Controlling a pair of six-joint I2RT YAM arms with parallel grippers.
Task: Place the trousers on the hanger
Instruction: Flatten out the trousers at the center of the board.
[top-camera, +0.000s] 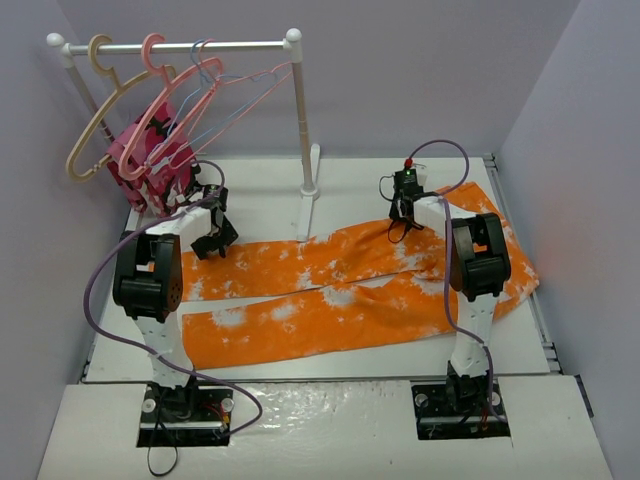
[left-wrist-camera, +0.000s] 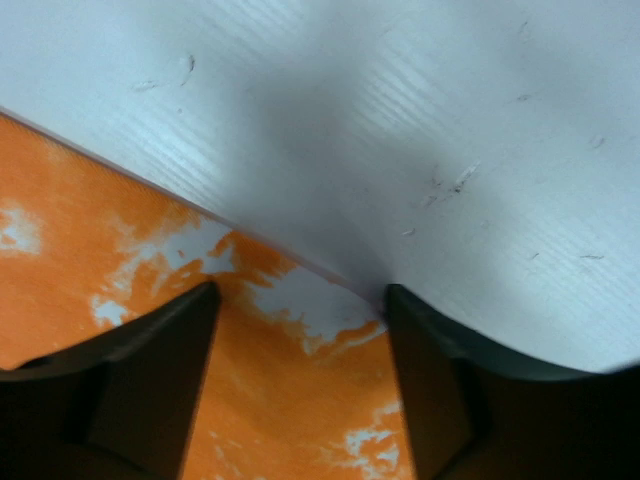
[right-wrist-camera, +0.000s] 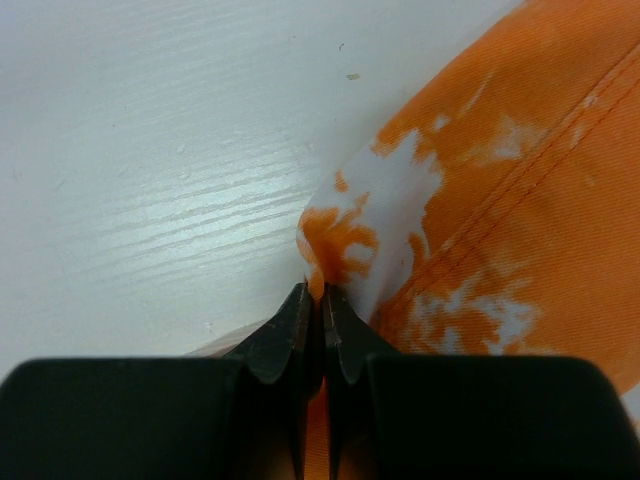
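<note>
my right claw (right-wrist-camera: 312, 298) is pinched completely shut on a small raised fold of the trousers (top-camera: 340, 290), its two dark fingertips pressed together with orange cloth caught between them. the fold sits at the far edge of the garment's wide right end, and a stitched seam runs through the cloth just beside it. white table (top-camera: 260, 190) shows to the left of that fold.

my left claw (left-wrist-camera: 300, 300) is open, its fingers spread wide and holding nothing. it hangs low over the far edge of the upper trouser leg near the left end, with orange cloth under one finger and bare table beyond the edge. i cannot tell if the fingertips touch the cloth.

the trousers lie flat across the middle of the table, orange with white blotches, both legs stretched out side by side from right to left, with a narrow strip of table between them.

the hanger (top-camera: 162, 72), thick and salmon pink, hangs by its hook on a white rail (top-camera: 240, 45) at the far left corner, well apart from the trousers. a beige hanger (top-camera: 92, 120) hangs just to its left and thin wire hangers (top-camera: 235, 85) to its right. a pink and red garment (top-camera: 150, 160) hangs below them, just behind my left arm. the rail's white post stands on the table, its foot touching the far edge of the trousers.
</note>
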